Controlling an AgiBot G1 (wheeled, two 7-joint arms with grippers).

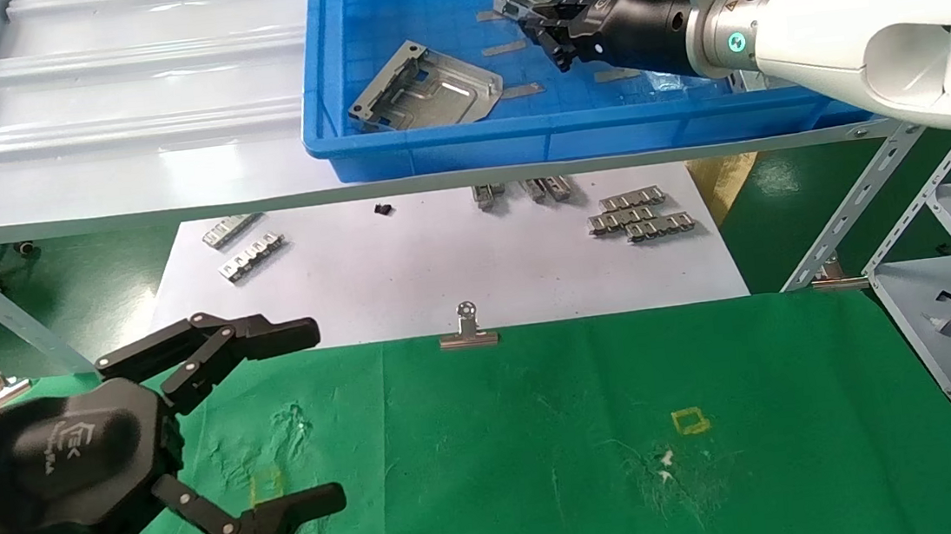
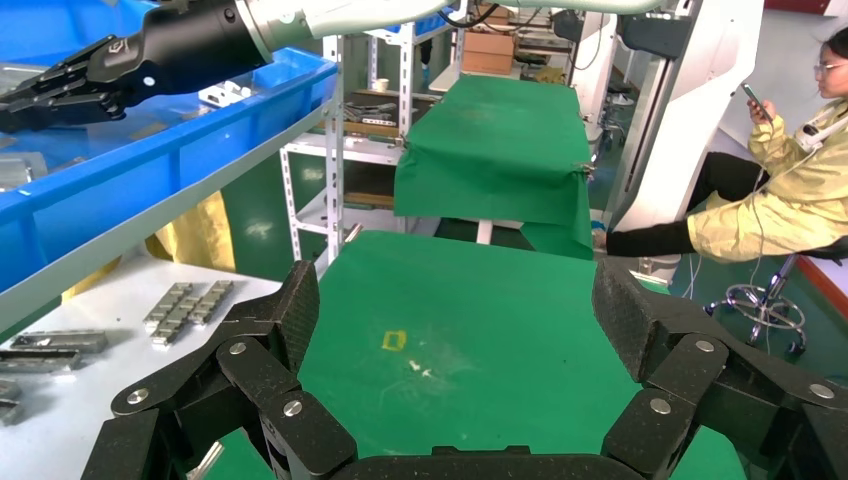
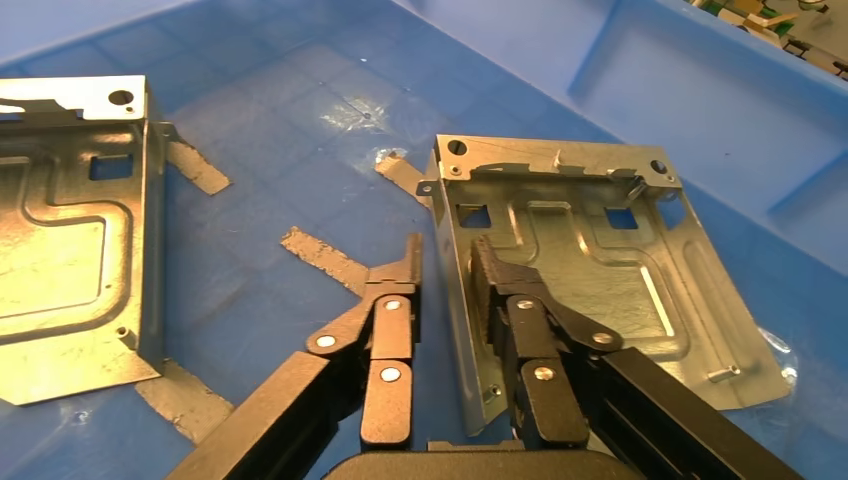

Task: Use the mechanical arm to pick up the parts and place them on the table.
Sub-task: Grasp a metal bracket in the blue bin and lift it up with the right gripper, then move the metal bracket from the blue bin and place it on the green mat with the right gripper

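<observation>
Right gripper (image 3: 445, 262) down inside the blue bin (image 1: 429, 145) up on the white ribbed shelf (image 1: 121, 118), at the end of the white mechanical arm (image 1: 854, 30) with its green light ring. Fingers (image 3: 397, 300) nearly together, one on each side of the folded edge of a grey metal part (image 3: 570, 280), clamped on that thin edge or very close to it. Second grey part (image 1: 426, 88) lying flat in the same bin, off toward the left, apart from the first. Bits of tan tape (image 3: 320, 258) stuck on the bin floor between them. Left gripper (image 1: 222, 448) low over the near left corner of the green table (image 1: 587, 431), fingers wide apart, holding nothing. White paper sheet (image 1: 440, 262) under the shelf, with small ribbed metal strips (image 1: 641, 214) on it. Silver clip (image 1: 468, 330) at the table's far edge.
</observation>
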